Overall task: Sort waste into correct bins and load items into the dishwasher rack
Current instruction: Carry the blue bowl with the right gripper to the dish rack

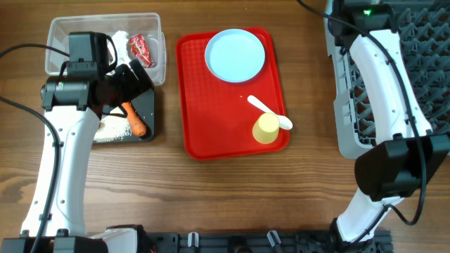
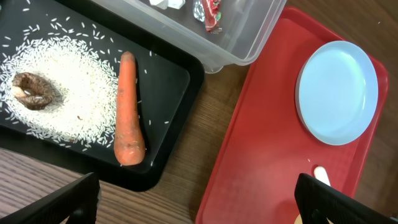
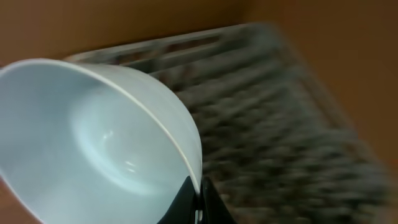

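Right gripper [image 3: 198,200] was clamped on the bowl [image 3: 106,143] rim, with the rack [image 3: 280,112] at roughly 2 o'clock. Left gripper [image 2: 199,205] hung wide open over the black tray [image 2: 174,81].

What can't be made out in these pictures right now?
- Rack: right wrist view, smeared by motion; overhead, partly under the right arm and cut by the edge.
- Bowl: overhead, not visible, probably beneath that arm.
- Spoon: left wrist view, only its tip shows above the left fingers.
- Tissue: left wrist view, cut by the top edge.
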### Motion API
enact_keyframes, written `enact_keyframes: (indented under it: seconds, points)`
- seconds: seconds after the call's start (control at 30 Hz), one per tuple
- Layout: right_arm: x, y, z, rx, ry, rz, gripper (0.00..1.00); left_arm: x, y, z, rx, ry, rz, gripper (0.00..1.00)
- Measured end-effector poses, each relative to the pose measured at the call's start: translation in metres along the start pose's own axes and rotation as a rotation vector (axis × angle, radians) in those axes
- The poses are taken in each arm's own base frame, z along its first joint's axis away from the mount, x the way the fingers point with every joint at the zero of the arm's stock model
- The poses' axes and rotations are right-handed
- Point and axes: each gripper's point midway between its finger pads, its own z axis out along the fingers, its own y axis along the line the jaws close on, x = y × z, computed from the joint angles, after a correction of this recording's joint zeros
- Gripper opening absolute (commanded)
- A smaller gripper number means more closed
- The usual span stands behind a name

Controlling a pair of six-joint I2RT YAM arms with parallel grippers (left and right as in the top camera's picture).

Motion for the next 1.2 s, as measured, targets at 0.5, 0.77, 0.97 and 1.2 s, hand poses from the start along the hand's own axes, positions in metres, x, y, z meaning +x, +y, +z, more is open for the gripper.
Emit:
enact_keyframes:
  seconds: [0.5,0.77,0.97,1.2]
  points:
    - [0.031,-0.056,0.023,0.380,-0.011,0.012,0.04,0.000,0.000,0.000,0.000,0.000,0.000,1.00]
    - [0.069,-0.062,0.034,0.474,-0.003,0.071,0.04,0.000,0.000,0.000,0.000,0.000,0.000,1.00]
    - [0.085,-0.063,0.040,0.501,-0.019,0.146,0.04,0.000,0.000,0.000,0.000,0.000,0.000,1.00]
    - [0.096,-0.078,0.058,0.534,-0.010,0.224,0.04,0.000,0.000,0.000,0.000,0.000,0.000,1.00]
